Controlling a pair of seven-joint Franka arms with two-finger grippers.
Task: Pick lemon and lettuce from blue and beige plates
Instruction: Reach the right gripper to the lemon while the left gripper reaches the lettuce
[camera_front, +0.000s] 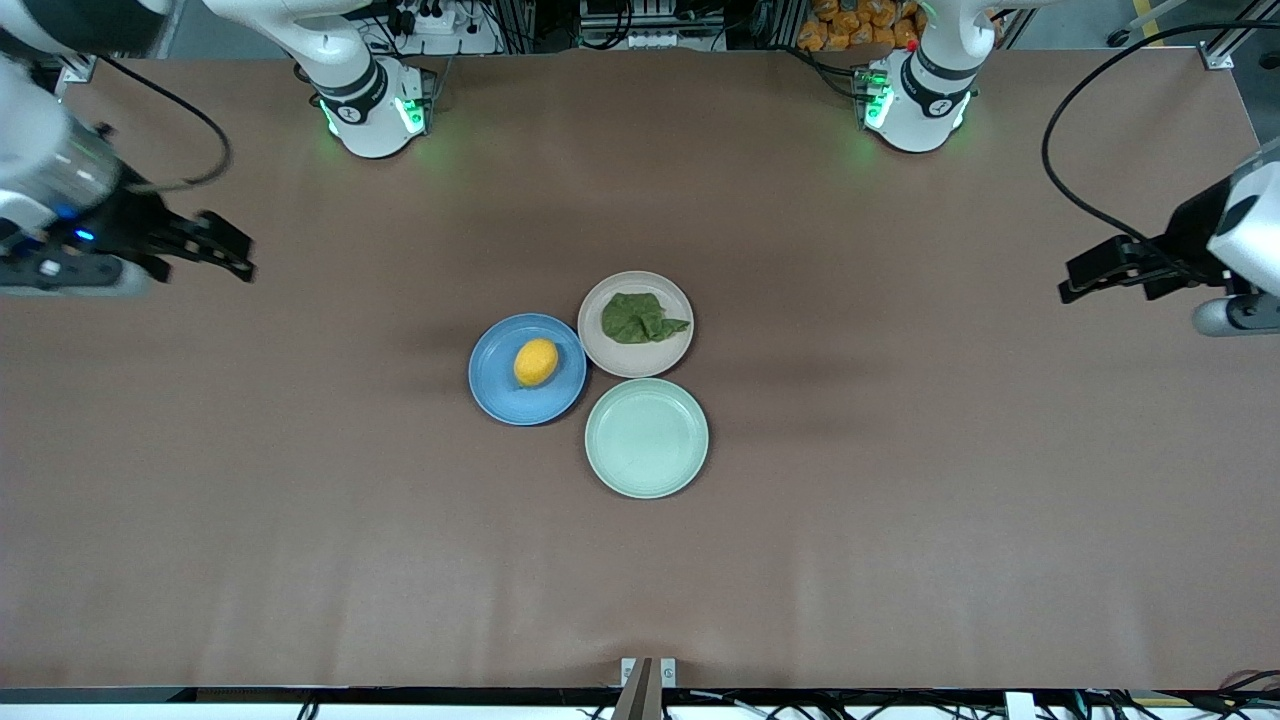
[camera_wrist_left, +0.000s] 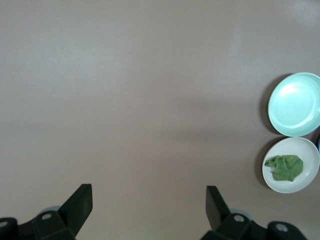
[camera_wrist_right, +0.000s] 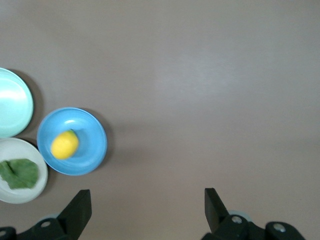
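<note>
The lemon lies on the blue plate at mid-table; both also show in the right wrist view, the lemon on the blue plate. The lettuce lies on the beige plate, which touches the blue plate and lies farther from the front camera; the left wrist view shows the lettuce on the beige plate. My right gripper is open and empty over bare table at the right arm's end. My left gripper is open and empty over the left arm's end.
An empty pale mint-green plate sits beside the two plates, nearer to the front camera. It also shows in the left wrist view and the right wrist view. The brown table spreads wide around the plates.
</note>
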